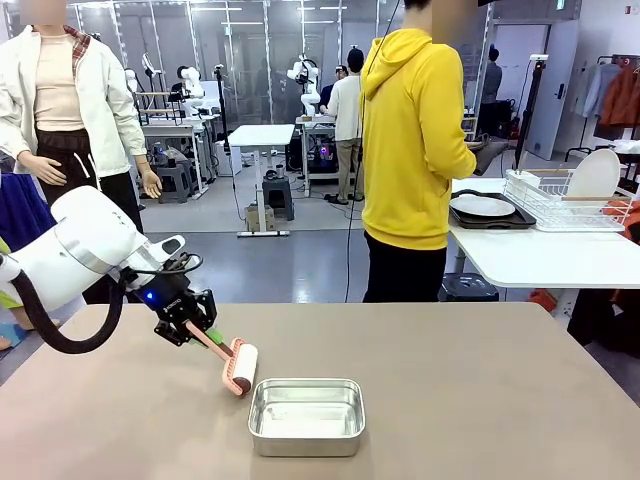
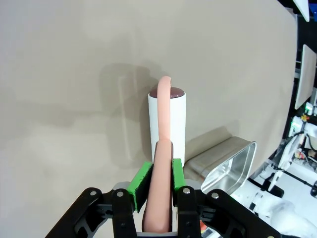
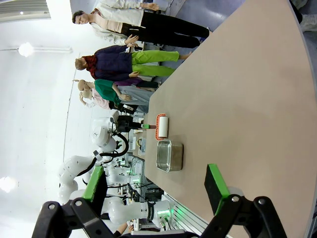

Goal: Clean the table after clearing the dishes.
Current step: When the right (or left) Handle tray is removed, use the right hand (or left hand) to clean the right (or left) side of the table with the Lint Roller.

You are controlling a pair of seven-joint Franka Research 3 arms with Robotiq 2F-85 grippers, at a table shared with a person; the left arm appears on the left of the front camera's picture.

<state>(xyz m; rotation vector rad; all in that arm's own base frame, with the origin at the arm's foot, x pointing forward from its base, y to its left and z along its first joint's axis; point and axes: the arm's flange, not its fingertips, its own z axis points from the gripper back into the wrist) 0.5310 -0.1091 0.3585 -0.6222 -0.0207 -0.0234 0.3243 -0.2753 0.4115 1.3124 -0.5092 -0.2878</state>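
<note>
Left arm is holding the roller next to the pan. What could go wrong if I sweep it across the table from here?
1. The lint roller with salmon handle and white roll lies close to the shallow rectangular steel pan; a stroke that way would likely shove the pan across the taupe-brown table.
2. The left gripper pinches the slim handle close to the roll, but downward pressure may still twist it in the grip.

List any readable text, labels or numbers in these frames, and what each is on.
No text is readable in any view.
Left tool: faint white mark on its black body, too small to read.
Lint roller, steel pan, table: no print seen.
</note>
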